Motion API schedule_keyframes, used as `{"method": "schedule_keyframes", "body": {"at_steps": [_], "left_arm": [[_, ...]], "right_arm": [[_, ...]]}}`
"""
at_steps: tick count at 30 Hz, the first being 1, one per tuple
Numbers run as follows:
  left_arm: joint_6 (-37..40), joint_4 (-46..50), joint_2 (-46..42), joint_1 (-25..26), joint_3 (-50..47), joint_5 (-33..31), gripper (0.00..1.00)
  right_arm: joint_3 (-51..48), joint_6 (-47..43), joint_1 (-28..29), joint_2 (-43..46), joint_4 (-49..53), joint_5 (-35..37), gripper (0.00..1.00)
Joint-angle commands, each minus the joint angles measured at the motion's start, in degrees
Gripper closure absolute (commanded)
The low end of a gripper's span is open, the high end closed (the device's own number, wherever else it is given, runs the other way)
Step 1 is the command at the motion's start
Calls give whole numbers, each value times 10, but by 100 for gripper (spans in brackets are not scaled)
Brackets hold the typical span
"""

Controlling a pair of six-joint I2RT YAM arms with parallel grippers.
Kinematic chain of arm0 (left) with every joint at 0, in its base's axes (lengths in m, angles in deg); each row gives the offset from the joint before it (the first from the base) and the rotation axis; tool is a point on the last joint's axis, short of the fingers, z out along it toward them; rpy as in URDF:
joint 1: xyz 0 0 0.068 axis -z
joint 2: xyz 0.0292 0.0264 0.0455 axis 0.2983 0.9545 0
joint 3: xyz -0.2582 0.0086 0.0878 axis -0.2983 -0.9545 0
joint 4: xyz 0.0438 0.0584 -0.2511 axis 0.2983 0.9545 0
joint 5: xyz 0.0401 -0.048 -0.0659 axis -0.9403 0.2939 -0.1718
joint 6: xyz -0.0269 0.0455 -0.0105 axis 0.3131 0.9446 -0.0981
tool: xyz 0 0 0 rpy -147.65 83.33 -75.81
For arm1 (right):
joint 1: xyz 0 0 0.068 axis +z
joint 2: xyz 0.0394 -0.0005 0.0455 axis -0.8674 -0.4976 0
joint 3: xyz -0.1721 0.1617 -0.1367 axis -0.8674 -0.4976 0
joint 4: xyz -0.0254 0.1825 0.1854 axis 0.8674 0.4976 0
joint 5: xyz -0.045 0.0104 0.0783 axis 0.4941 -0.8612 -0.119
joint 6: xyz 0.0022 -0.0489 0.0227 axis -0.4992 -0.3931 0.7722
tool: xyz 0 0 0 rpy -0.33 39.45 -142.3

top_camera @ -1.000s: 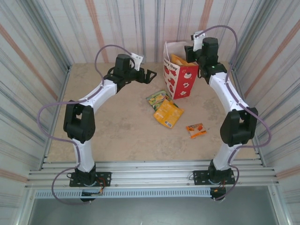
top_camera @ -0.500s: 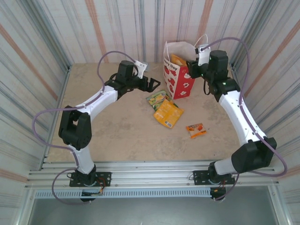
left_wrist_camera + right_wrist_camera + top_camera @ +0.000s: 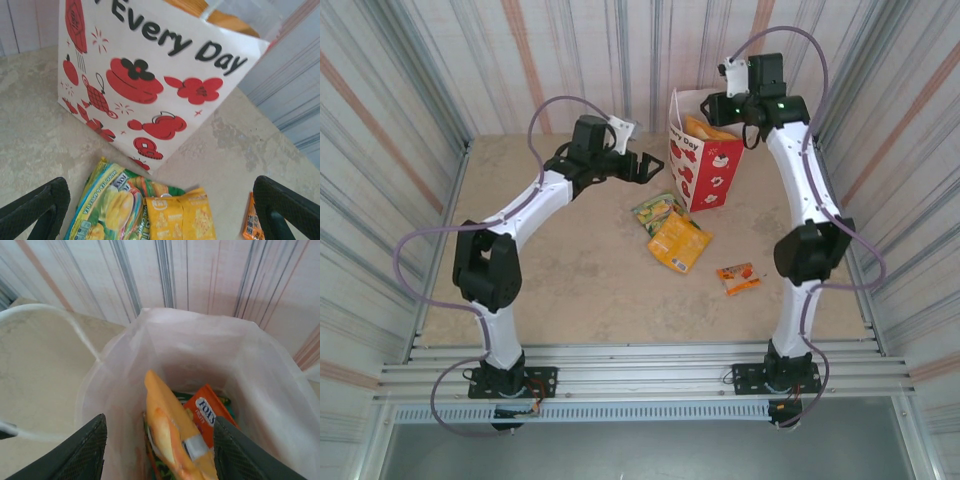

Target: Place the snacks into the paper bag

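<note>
Your right gripper (image 3: pixel 728 106) has turned above the mouth of the paper bag (image 3: pixel 708 172) since a second ago. Its fingers are apart and grip nothing. Inside the bag a yellow packet (image 3: pixel 167 432) stands on edge beside a red-orange packet (image 3: pixel 210 411). Your left gripper (image 3: pixel 646 166) stays spread wide just left of the bag. Three snacks haven't moved on the tabletop (image 3: pixel 570 260), on the near side of the bag: green packet (image 3: pixel 654 210), big orange packet (image 3: pixel 680 241), small orange packet (image 3: pixel 738 277).

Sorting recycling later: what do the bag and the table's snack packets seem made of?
Paper bag: matte paper, it seems; sharp creased corner, flat red print. Snack packets: glossy foil or plastic film, probably; bright sheen, crimped sealed edge.
</note>
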Motion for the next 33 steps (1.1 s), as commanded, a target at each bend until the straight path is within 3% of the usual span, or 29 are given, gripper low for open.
{"method": "schedule_keyframes", "body": {"at_steps": [1,12,18,24,33], "left_arm": [[-13,12,19,-6,27,15,2],[-1,20,23,-10,28,4,2],[0,23,27,-12,30,3,2],[7,36,25,-15,31,0,2],[7,47,18,-16,31,-3,2]], "right_arm": [[106,6,-12,-78,117,-14,43],[145,73,-40,-178,126,-154,61],[145,42,-22,-207,144,-152,67],[150,4,0,-238,158,-88,66],[161,5,4,-223,146,-85,55]]}}
